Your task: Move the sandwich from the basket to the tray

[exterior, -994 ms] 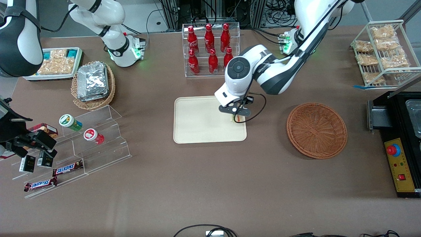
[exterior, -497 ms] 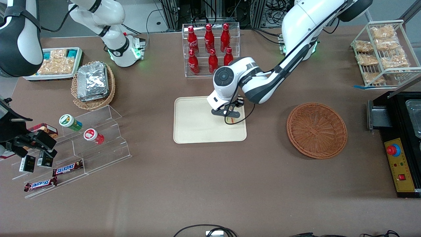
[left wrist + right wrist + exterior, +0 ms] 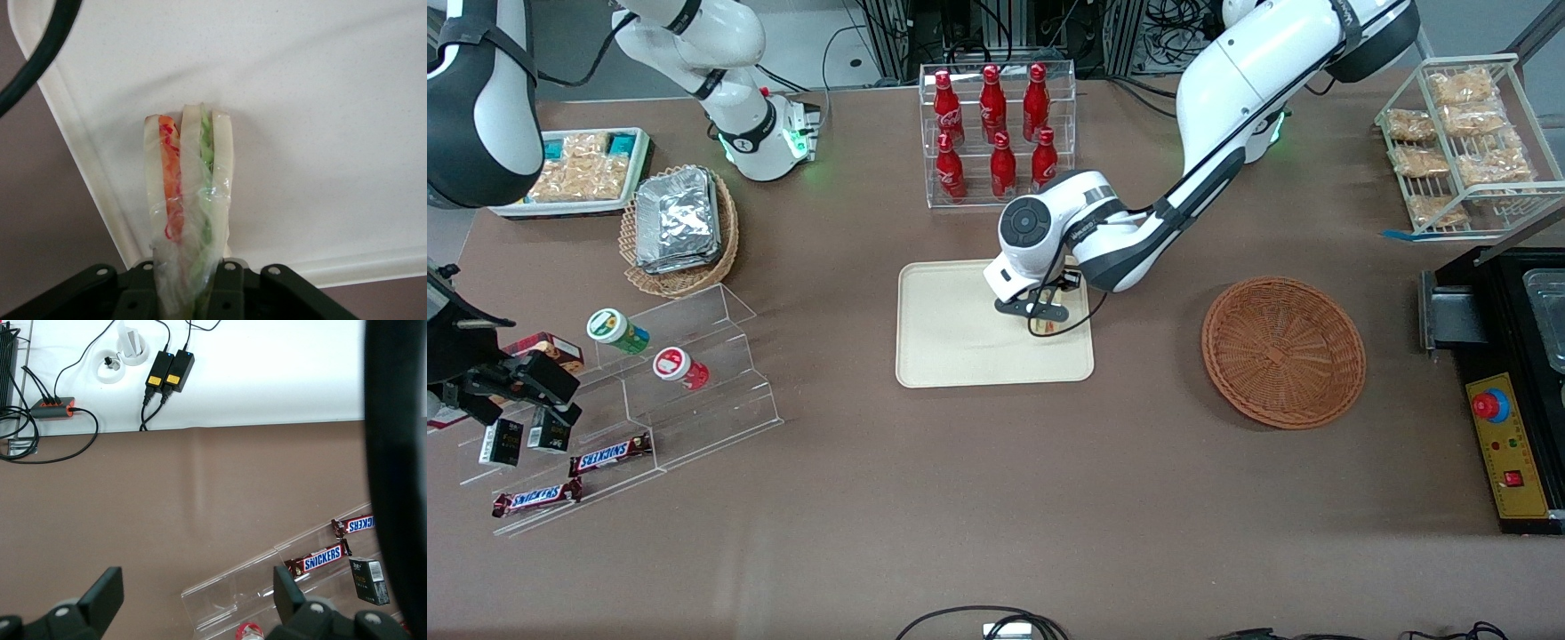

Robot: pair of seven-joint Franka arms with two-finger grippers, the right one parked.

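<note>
Over the brown table's cream tray [image 3: 951,329], the hand [image 3: 1047,318] pinches the wrapped sandwich [image 3: 189,200] upright.

The left arm reaches low, its tool [image 3: 1047,322] pointing down, fingers clamped.

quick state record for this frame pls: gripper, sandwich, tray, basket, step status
gripper: the left gripper is over the tray's working-arm end, shut on the sandwich
sandwich: the sandwich is wrapped, held on edge, low over or on the tray; contact unclear
tray: the tray carries nothing else
basket: the basket is empty, beside the tray toward the working arm's end
step: not yet released
</note>
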